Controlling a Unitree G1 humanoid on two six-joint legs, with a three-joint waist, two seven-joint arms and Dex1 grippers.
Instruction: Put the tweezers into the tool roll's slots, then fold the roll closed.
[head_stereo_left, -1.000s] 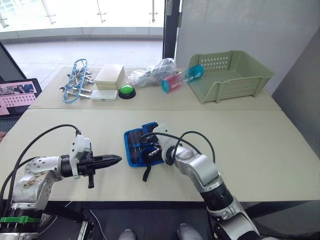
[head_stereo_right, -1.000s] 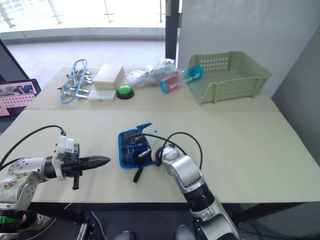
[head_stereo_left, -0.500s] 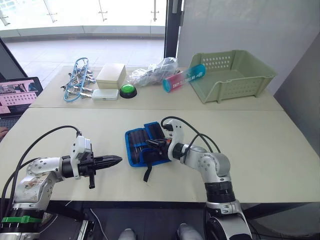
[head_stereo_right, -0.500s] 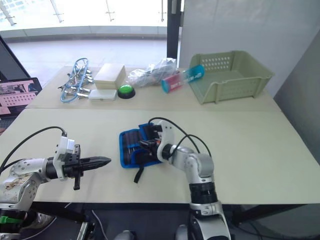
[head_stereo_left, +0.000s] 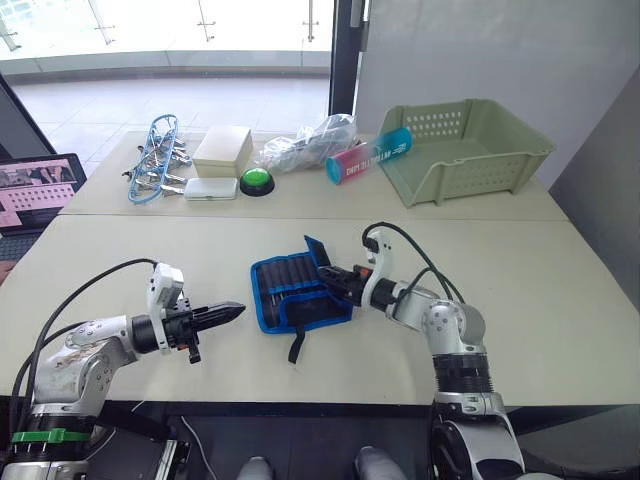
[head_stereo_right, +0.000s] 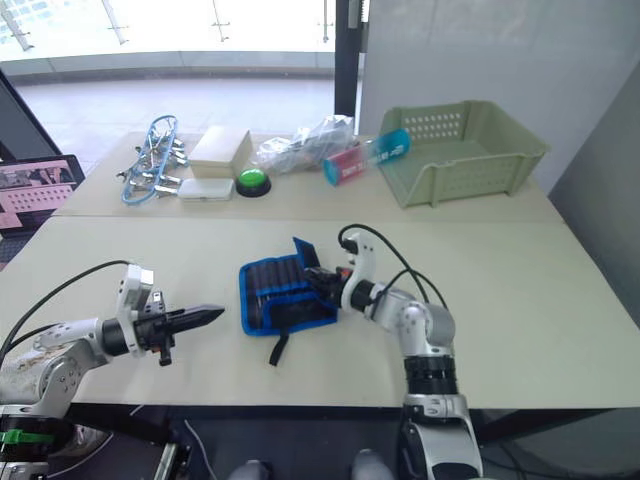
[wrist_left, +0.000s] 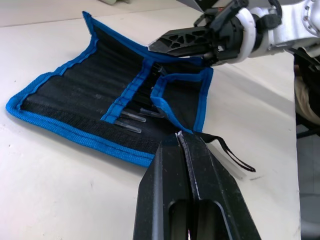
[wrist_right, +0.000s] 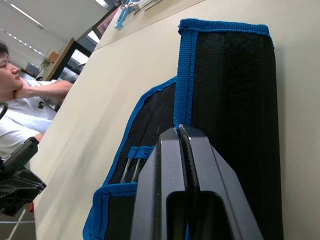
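— Left wrist view: what did it show of the tool roll (wrist_left: 100, 105)?

— It lay open on the table (head_stereo_left: 520, 300), and the tweezers (wrist_left: 131, 119) sat in the slots (wrist_left: 125, 97), their tips showing. A blue-edged flap on its right end stood raised.

— And the right gripper (head_stereo_left: 332, 276)?

— Its two black fingers were pressed together on the edge of that raised flap, so it pinched the tool roll.

— Where was the left gripper (head_stereo_left: 228, 313)?

— It hovered above the table, just left of the roll, not touching it. Its jaws were closed on nothing.

— Anything else?

— A black strap (head_stereo_left: 294, 343) hung from the roll toward the table's near edge. Green basket (head_stereo_left: 470, 145) stood at the far right.
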